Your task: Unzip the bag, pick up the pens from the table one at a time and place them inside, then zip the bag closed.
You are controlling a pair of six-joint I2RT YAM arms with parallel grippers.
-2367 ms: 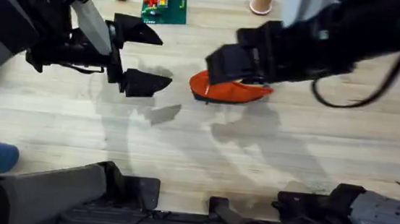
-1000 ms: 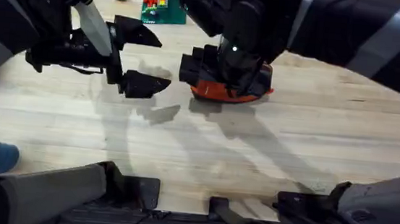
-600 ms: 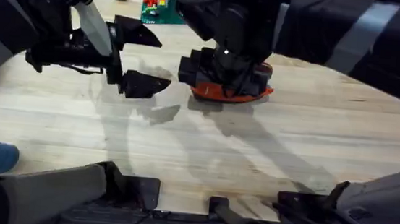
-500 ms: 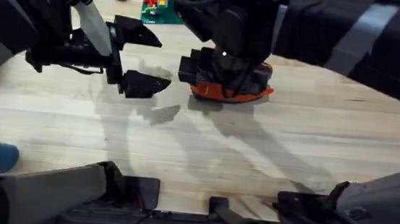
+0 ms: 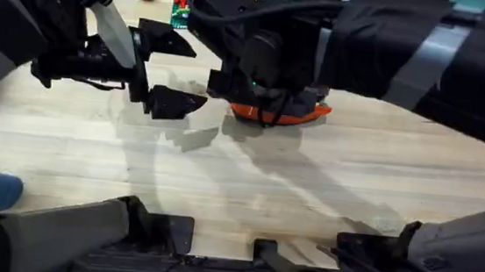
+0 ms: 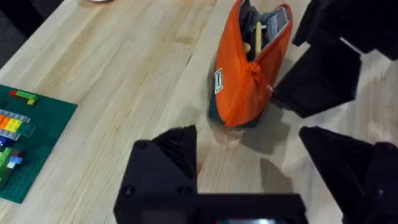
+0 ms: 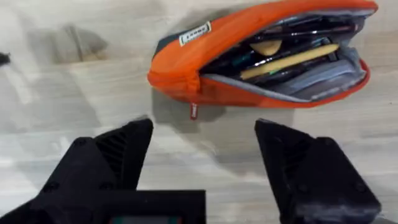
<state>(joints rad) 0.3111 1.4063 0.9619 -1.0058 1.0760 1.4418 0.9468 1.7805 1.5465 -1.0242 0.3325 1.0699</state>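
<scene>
Far left: left gripper (image 5: 167,70), hovering over the table (image 5: 65,156), fingers spread wide, gripping nothing, aimed toward the middle. Sits well apart from the bag. Beyond it, toward the table's far edge, a green toy-brick plate (image 6: 18,140) lying flat.

Middle: bag (image 5: 281,113), orange, resting on the table toward the far side, just beneath the right gripper. Gapes open along most of the zipper, mouth turned upward. Holds the pens already: a yellowish pen (image 7: 289,61) lying lengthwise inside, with slim dark shapes alongside, likely the black one, though hard to tell apart from the other contents. Red pull (image 7: 193,111) hanging at the shut end of the zipper, against the bag's side, close to the wood.

Right: right gripper (image 7: 202,155), poised directly above the bag, fingers spread wide, touching nothing, roughly lined up with the red pull.

Judging by the loaded bag, looks past the loading stage and at the start of zipping shut. Next calls for lowering the right gripper onto the small pull, pinching it firmly, then drawing it along the zipper toward the gaping end. Probably also needs the left gripper brought in to pin the pull end of the bag, to guard against sliding or bunching of the soft fabric.
</scene>
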